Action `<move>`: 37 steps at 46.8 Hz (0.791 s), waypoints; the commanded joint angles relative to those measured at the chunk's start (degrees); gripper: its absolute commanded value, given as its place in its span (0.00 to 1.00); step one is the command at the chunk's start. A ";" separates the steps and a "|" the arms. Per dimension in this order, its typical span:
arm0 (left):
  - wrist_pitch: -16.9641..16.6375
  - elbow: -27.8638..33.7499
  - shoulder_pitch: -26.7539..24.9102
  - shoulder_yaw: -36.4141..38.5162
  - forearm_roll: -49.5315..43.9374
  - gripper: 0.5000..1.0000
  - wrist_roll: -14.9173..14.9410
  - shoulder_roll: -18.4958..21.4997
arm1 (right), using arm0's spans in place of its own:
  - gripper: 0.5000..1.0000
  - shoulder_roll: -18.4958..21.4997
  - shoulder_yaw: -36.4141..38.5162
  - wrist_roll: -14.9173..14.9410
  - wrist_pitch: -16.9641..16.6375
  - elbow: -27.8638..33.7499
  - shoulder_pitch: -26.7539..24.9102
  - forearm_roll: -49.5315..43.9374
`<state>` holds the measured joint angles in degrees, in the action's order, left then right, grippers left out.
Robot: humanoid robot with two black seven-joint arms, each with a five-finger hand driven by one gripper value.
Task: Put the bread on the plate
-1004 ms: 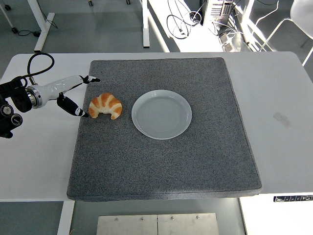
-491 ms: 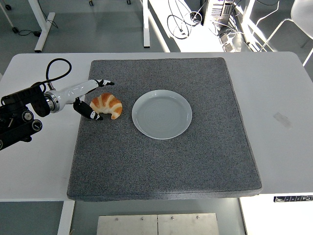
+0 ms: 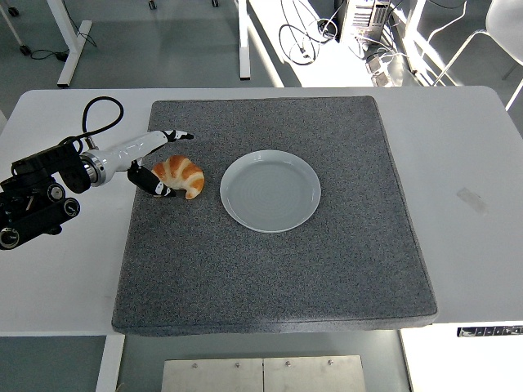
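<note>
- My left arm, black at the joints with a looping black cable above it, came in from the left edge over the white table.
- My left hand, white-shelled with black fingertips, reached onto the left side of the dark grey, square, felt-like mat.
- The hand's fingers were spread around the left end of the bread: one long finger stretched out just behind it, and a lower black-tipped finger lay at its near left end, touching or just about touching the crust.
- I could not tell whether the fingers had truly closed on it; the hand looked parted around it rather than clenched.
- The golden-brown, crescent-shaped croissant lay flat on the mat, just left of the plate and apart from it, with a strip of mat showing between them.
- The round, pale grey-white plate sat near the middle of the mat with nothing on it.
- A small faint smudge or piece of clear tape marked the table to the right of the mat.
</note>
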<state>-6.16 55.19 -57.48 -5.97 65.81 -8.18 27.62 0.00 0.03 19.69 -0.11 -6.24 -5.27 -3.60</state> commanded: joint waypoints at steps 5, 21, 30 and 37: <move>-1.13 -0.17 0.08 0.08 1.69 0.84 0.00 -0.29 | 1.00 0.00 0.06 0.00 0.02 0.00 0.00 -0.01; -5.62 -2.18 -0.09 4.83 2.40 0.11 -3.24 -1.34 | 1.00 0.00 -0.03 0.00 0.02 0.00 0.00 0.08; -5.71 -4.12 -0.53 4.66 1.78 0.00 -6.67 -1.52 | 1.00 0.00 -0.03 0.00 0.02 0.00 0.00 -0.01; -6.49 -6.23 -1.14 4.30 1.61 0.00 -7.47 -2.14 | 1.00 0.00 -0.03 0.00 0.02 0.00 0.00 -0.01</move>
<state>-12.04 49.63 -58.39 -1.56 67.42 -15.43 25.58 0.00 0.03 19.69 -0.09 -6.24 -5.26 -3.60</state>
